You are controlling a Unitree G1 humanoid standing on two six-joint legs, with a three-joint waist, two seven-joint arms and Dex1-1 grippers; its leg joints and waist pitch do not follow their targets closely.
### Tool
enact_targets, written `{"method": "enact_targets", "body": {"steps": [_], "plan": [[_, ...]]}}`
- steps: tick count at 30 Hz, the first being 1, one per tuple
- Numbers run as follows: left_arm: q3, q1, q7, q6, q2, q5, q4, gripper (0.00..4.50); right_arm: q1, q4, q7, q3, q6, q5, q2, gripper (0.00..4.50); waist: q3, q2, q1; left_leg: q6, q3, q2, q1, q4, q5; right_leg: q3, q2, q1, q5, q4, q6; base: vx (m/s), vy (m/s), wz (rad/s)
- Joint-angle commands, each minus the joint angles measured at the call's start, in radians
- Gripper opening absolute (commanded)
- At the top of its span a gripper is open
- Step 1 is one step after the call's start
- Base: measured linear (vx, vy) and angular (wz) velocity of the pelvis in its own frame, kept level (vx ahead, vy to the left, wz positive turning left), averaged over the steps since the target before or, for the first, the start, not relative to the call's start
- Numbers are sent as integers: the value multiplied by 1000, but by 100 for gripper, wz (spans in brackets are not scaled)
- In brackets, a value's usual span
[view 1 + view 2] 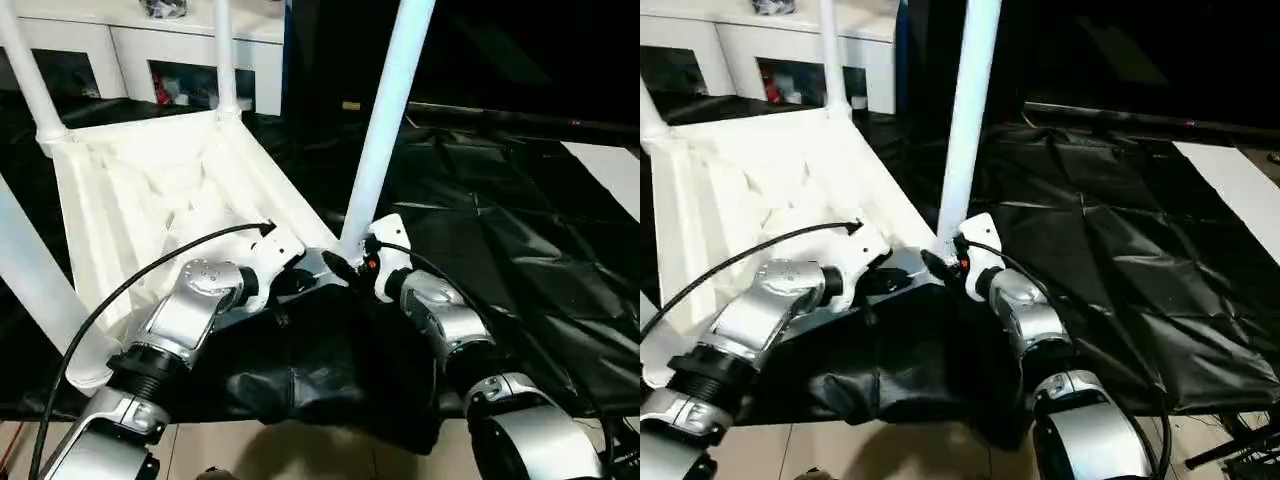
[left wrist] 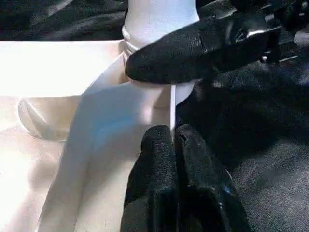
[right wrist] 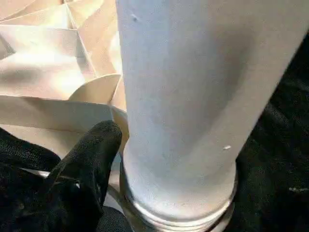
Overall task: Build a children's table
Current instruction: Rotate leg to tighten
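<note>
The white table top (image 1: pixel 150 190) lies upside down on a black sheet, ribbed underside up. A white leg (image 1: pixel 385 120) stands tilted in its near right corner socket. My right gripper (image 1: pixel 352 262) is closed around this leg's base, and one black finger (image 2: pixel 193 48) lies across the leg just above the socket collar. My left gripper (image 2: pixel 174 140) sits right beside it, shut on the thin edge of the table top below the socket. Three other legs (image 1: pixel 30 70) (image 1: pixel 225 50) (image 1: pixel 40 290) stand in the other corners.
The black sheet (image 1: pixel 500 230) covers the work table to the right and is bunched under my forearms. A white cabinet with glass doors (image 1: pixel 130 40) stands behind the table top. A white panel (image 1: pixel 610 170) lies at the far right. Bare floor (image 1: pixel 300 455) shows nearest me.
</note>
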Motion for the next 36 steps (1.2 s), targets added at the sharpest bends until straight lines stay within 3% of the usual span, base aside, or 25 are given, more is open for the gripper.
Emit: {"method": "enact_targets", "body": {"steps": [1, 5, 9, 14, 17, 19, 20, 27, 31, 36], "plan": [[-62, -7, -40, -17, -46, -31, -38, 0, -16, 11, 98, 53, -16, -3, 57, 388, -54, 14, 0, -26, 5, -11, 13, -71, -431, 25, -36, 27, -466, -95, -112, 0, 0, 0], [-62, 16, -104, -23, -12, -44, -63, 0, -11, -2, 195, 64, -24, -4, 11, 399, -58, 18, 2, -21, 6, -8, 11, -72, -414, 28, -35, 33, -403, -88, -133, 0, 0, 0], [-64, 54, -245, -32, 63, -85, -120, 0, 24, -38, 454, 116, -45, -14, -102, 399, -62, 17, 10, 3, 14, -6, 7, -68, -335, 33, -31, 41, -254, -70, -184, 0, 0, 0], [-56, 67, -327, -54, 103, -112, -140, 0, 28, -56, 567, 108, -37, 12, -142, 399, -66, 13, 17, 18, 18, -7, 6, -64, -256, 33, -29, 50, -147, -54, -227, 11, -1, 0], [-53, 70, -370, -75, 131, -117, -140, 0, 30, -67, 640, 111, -28, 27, -163, 364, -64, 13, 17, 23, 19, -6, 9, -64, -258, 33, -30, 49, -147, -54, -231, 0, 0, 0], [-49, 70, -416, -78, 161, -131, -137, 0, 32, -84, 709, 120, -9, 43, -181, 359, -61, 9, 21, 19, 19, -5, 11, -66, -287, 33, -31, 47, -201, -60, -222, 0, 0, 0], [-49, 71, -424, -78, 166, -134, -138, 0, 33, -86, 719, 121, -6, 45, -182, 331, -60, 11, 25, 15, 20, -3, 15, -67, -304, 34, -32, 44, -226, -62, -218, 0, 0, 0], [-49, 85, -490, -67, 206, -155, -153, 0, 43, -107, 784, 128, 14, 46, -187, 287, -57, 9, 34, -10, 16, -2, 14, -71, -338, 35, -36, 42, -298, -67, -195, 0, 0, 0], [-43, 83, -471, -79, 201, -144, -140, 0, 48, -113, 789, 135, 20, 47, -186, 273, -58, 6, 34, -9, 17, -3, 12, -71, -316, 35, -36, 42, -289, -65, -192, 0, 0, 0], [-14, 52, -331, -99, 146, -103, -78, 0, 45, -85, 670, 114, 14, 34, -161, 269, -56, 4, 35, -17, 18, -4, 18, -70, -335, 36, -36, 37, -319, -70, -184, 0, 0, 0]]}}
